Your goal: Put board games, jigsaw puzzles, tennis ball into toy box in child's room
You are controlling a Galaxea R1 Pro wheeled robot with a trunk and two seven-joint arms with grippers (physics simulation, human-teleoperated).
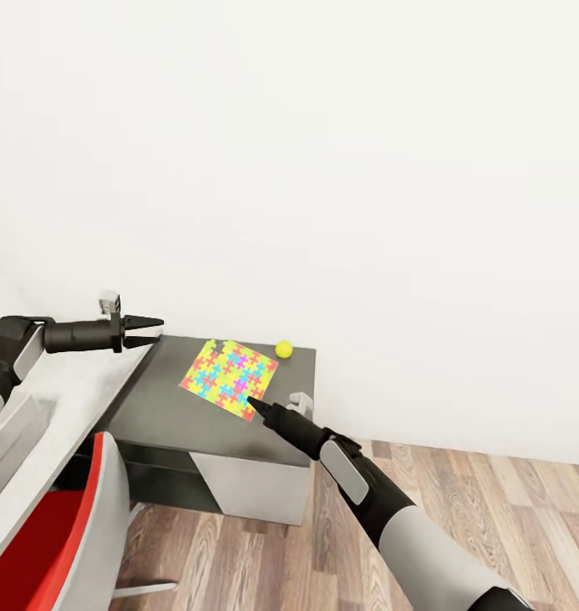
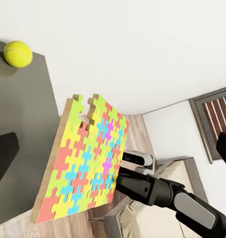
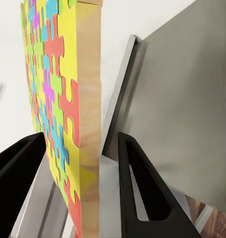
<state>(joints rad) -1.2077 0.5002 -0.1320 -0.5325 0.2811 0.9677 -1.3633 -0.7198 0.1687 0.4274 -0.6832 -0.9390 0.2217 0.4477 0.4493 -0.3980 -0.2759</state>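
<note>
A jigsaw puzzle [image 1: 230,378], a multicolour square with a wooden edge and a notch in its far side, hangs tilted over the dark grey table section [image 1: 175,416]. My right gripper [image 1: 255,406] is shut on its near edge. In the right wrist view the fingers [image 3: 137,188] stand on either side of the puzzle [image 3: 68,99]. The tennis ball [image 1: 283,349] lies on the table near the wall, just beyond the puzzle. My left gripper [image 1: 147,331] hovers open over the desk's step, left of the puzzle. The left wrist view faces the puzzle [image 2: 88,158] and ball [image 2: 18,53]. The board games are out of view.
The pale grey desk top [image 1: 77,395] runs along the left, with a red chair [image 1: 56,535] in front of it. A light grey sloping shape [image 1: 14,445] at the left edge may be the toy box. Wood floor [image 1: 323,543] lies to the right. A beige bed [image 2: 152,223] shows beyond.
</note>
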